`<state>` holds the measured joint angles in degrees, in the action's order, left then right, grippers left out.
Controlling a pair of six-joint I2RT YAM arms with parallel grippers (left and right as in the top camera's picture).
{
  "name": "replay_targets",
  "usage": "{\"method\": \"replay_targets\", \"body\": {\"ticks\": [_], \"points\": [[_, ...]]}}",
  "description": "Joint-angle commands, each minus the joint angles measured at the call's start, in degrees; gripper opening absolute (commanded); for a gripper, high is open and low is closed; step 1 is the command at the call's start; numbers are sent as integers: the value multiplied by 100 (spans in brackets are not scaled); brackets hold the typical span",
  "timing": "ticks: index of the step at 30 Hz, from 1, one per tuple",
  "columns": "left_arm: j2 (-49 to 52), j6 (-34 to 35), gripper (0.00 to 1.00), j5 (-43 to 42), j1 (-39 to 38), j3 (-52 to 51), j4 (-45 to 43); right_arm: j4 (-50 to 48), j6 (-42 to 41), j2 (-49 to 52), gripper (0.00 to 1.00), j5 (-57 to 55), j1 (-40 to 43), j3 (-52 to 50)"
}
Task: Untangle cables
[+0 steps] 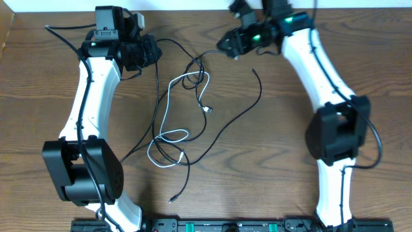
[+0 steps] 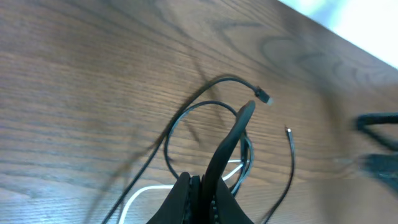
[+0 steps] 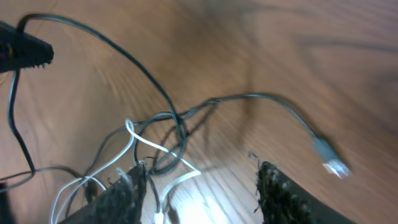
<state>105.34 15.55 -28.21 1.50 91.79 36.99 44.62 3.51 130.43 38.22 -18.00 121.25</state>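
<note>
your left claw (image 1: 154, 53) is clenched on a black cable (image 3: 124, 55) at ten o'clock. the right claw (image 3: 200, 171) hangs released over the cables (image 1: 193, 78), knotted toward twelve. close there and you may pinch the white cable (image 1: 165, 106) too, which would cinch the knot.

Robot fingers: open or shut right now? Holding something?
Left gripper: fingers shut on a black cable.
Right gripper: fingers open, gripping nothing.
</note>
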Motion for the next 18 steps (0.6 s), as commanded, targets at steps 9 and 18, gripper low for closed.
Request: {"method": "replay_targets", "body": {"ticks": [9,18], "points": [[-87,1137,7,-286,46,37,-422,-254,-778,809,48,780,-426,24],[-87,1137,8,-264,46,37,-431,-933,-2050,1040,23,-155,-793,24]]}}
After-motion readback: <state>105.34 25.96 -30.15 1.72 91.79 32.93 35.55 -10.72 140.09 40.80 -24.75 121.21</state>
